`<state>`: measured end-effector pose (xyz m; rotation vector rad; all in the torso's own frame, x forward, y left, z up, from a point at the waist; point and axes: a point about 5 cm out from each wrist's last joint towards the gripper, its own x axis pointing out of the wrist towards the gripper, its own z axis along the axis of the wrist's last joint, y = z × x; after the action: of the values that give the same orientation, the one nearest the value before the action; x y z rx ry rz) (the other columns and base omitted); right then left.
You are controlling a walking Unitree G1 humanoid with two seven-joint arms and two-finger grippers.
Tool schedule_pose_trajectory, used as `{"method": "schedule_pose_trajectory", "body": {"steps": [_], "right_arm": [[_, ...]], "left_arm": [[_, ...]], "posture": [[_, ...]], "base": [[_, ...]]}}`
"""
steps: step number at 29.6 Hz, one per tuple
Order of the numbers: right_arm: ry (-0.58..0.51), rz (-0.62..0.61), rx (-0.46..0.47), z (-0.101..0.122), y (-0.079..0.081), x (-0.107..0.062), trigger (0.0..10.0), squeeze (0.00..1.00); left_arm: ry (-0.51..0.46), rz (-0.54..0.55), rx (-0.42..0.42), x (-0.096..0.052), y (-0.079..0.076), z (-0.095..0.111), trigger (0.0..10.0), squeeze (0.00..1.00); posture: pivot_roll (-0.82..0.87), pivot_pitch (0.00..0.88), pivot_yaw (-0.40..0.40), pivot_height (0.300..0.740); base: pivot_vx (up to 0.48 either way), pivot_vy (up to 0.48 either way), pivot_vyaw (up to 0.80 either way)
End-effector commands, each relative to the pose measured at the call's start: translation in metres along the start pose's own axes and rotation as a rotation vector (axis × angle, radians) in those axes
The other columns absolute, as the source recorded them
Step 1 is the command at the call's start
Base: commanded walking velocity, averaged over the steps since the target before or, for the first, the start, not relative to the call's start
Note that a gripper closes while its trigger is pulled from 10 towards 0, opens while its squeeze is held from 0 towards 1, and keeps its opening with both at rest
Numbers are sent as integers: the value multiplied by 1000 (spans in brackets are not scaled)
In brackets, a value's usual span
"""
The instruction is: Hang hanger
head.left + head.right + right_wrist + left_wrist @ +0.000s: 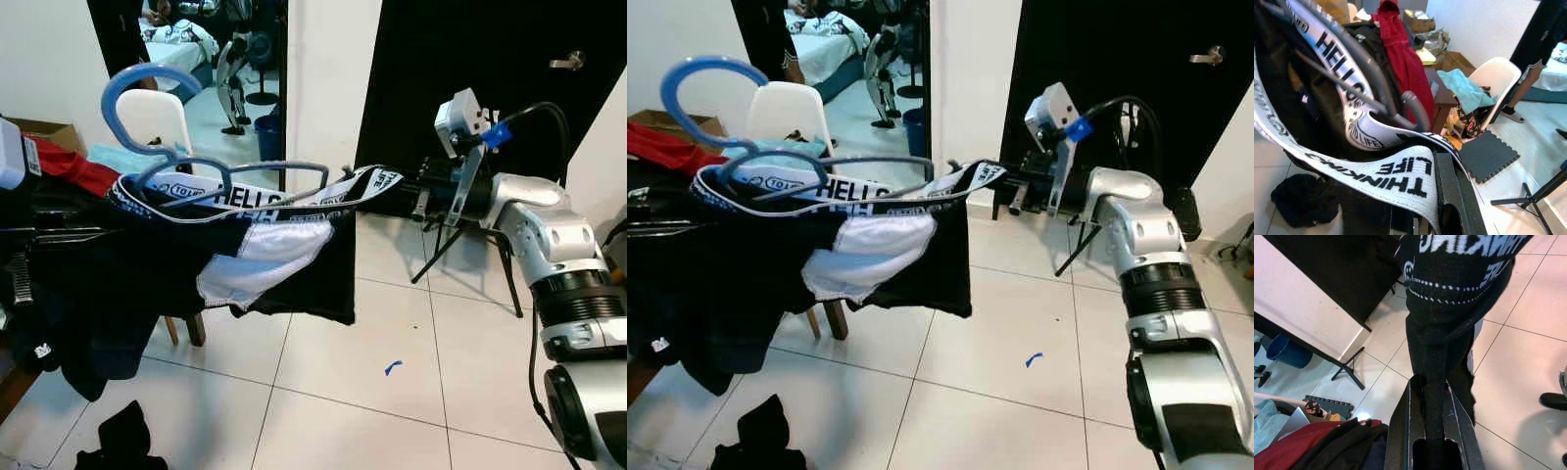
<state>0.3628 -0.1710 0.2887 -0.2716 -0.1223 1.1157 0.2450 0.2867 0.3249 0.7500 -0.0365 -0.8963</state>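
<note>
We judge the carry step is in hand: hanger [211, 174] with underwear [257, 245] is held aloft between both grippers, not yet hung. Right gripper [404, 185] is clenched on the waistband at the hanger's door-side end; left gripper [1431, 431] is clamped on dark cloth at the far end. The hanger's long axis runs level, from the door [460, 59] toward the white chair [157, 117]; its blue hook [137, 93] curls upward. Next we need a rail under that hook; none is identifiable.
</note>
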Motion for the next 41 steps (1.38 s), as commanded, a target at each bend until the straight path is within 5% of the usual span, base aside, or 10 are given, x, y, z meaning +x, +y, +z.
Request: {"method": "schedule_pose_trajectory", "body": {"steps": [1,16,25,41], "right_arm": [[11,18,-28,3,0,3,0,0],[72,39,-37,-5,0,0,0,0],[70,1,-69,4,-8,-5,0,0],[65,48,-124,16,-7,-11,0,0]], "left_arm": [[-22,-1,12,1,-3,5,0,0],[-88,52,30,-6,3,22,0,0],[-54,-64,-45,-1,-20,9,314,0],[1,-32,-56,-2,-20,-1,118,0]], "posture": [[-47,0,-56,740],[-45,0,-56,740],[-50,0,-57,740],[-51,0,-58,740]], "base": [[0,0,0],[0,0,0],[0,0,0],[0,0,0]]}}
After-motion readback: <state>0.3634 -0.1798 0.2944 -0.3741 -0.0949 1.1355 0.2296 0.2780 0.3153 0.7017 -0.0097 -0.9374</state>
